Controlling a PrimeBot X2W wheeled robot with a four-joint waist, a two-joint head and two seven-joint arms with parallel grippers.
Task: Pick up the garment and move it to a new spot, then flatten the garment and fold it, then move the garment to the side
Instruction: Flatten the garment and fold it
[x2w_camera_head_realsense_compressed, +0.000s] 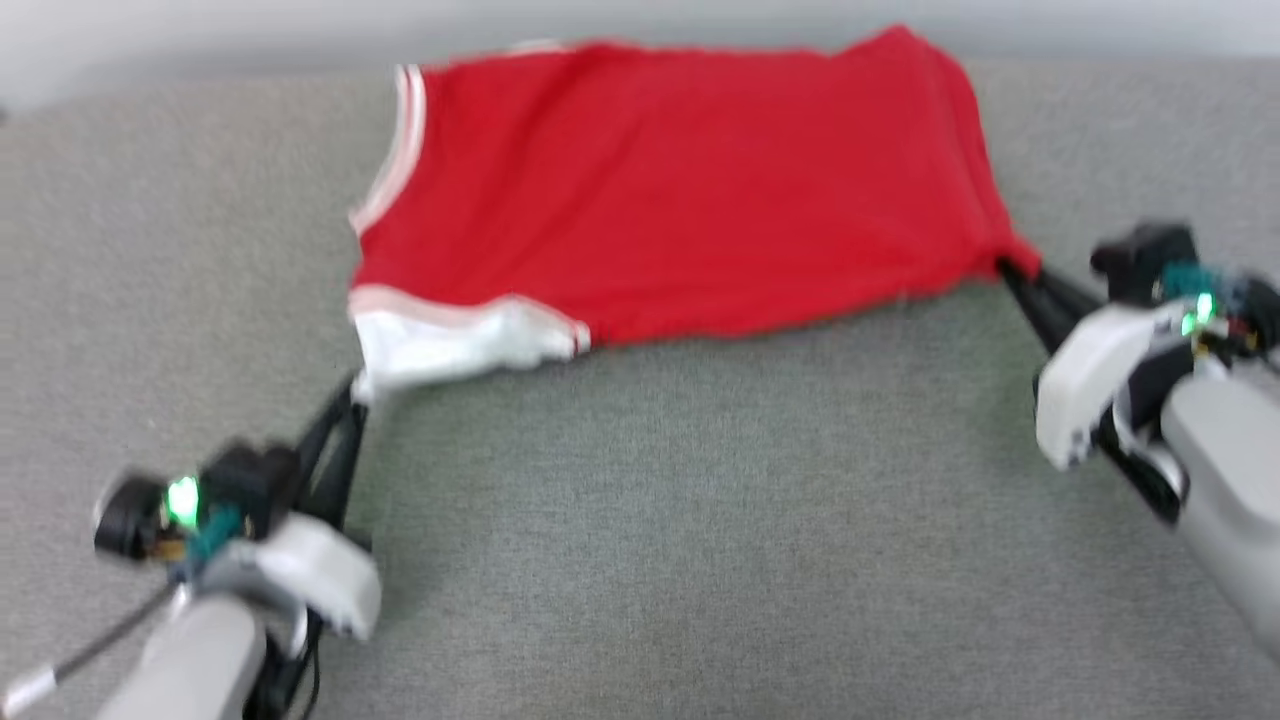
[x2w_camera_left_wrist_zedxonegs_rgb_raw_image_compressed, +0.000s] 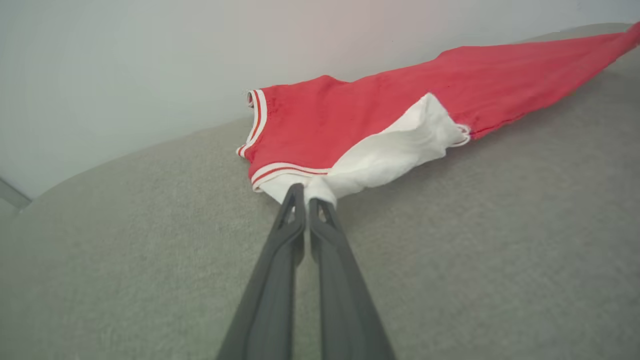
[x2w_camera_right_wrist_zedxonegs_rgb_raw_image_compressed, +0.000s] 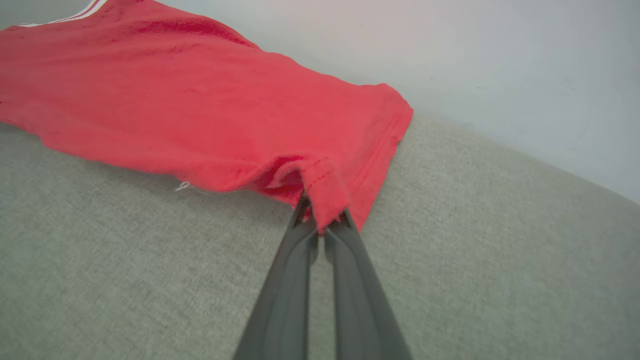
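Forearms (x2w_camera_head_realsense_compressed: 1220, 450) angled inward, left fingers (x2w_camera_left_wrist_zedxonegs_rgb_raw_image_compressed: 280, 260) pinching garment (x2w_camera_head_realsense_compressed: 680, 190) sleeve (x2w_camera_head_realsense_compressed: 450, 345), right fingers (x2w_camera_right_wrist_zedxonegs_rgb_raw_image_compressed: 292, 280) pinching hem (x2w_camera_right_wrist_zedxonegs_rgb_raw_image_compressed: 325, 185)

Legible markings: none.
The garment (x2w_camera_head_realsense_compressed: 680, 190) turns a plain red face to the cameras. Nothing can be read on the cloth stretching away beyond the jaws, on the white sleeve (x2w_camera_left_wrist_zedxonegs_rgb_raw_image_compressed: 390, 150) pinched at the jaws in the left wrist view, or on the red hem corner caught at the jaws in the right wrist view. The striped trim (x2w_camera_left_wrist_zedxonegs_rgb_raw_image_compressed: 257, 120), further out and left of the jaws in the left wrist view, is bare red and white bands. The head view is blurred.
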